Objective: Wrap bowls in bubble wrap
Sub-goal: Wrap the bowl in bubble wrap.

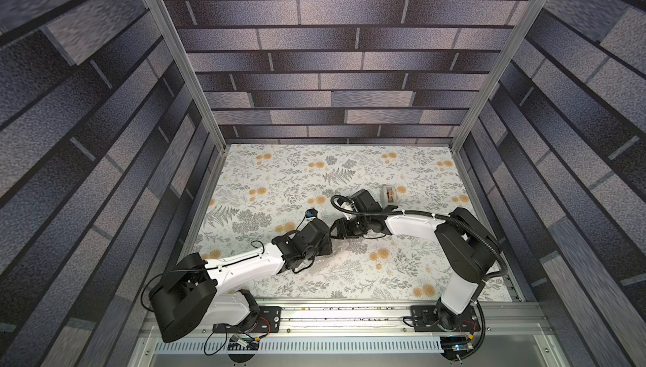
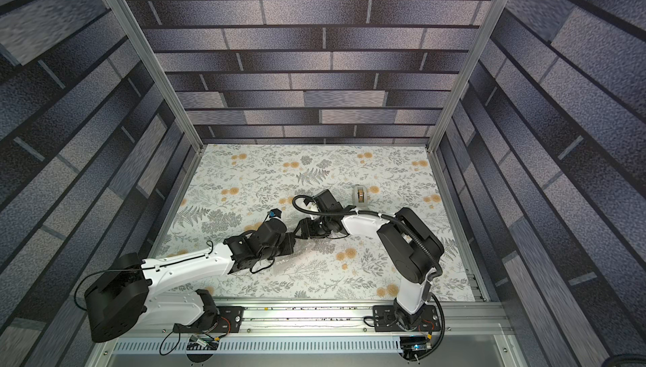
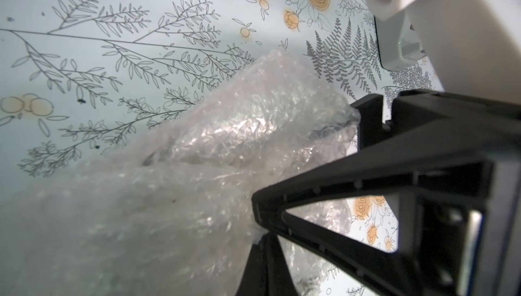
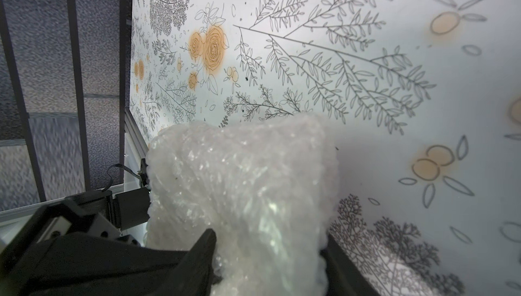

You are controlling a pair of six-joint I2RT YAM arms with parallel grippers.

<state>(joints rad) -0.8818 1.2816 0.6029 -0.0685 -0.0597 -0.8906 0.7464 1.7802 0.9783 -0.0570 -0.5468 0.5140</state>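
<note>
Bubble wrap [image 3: 197, 167] is seen gathered into a crumpled, whitish bundle at the lower centre of the frame in both top views, where the two arms meet over the worktop [image 1: 279, 180]. In the left wrist view the bundle fills the lower left and centre of the frame. A fold of it is pinched at the lower right by the left tool [image 3: 258, 234], whose jaws are pressed together on the plastic. In the right wrist view the bundle rises from the bottom centre of the frame inside the right tool [image 4: 267, 238]. Its jaws are set partway in, one against each side of the wrap, so a hold is judged to be made, though its firmness cannot be told. The bowl is not shown plainly in any view: no bare bowl is seen on the worktop, and it is judged to be inside the bundle. A grey tape dispenser [image 1: 388, 195] stands apart, right of centre, above the right arm's wrist in the frame. The wrapping is judged to be well advanced, since the sheet is folded over and bunched. No tape is seen on the wrap, so tucking the loose ends and sealing them are judged to be left.
</note>
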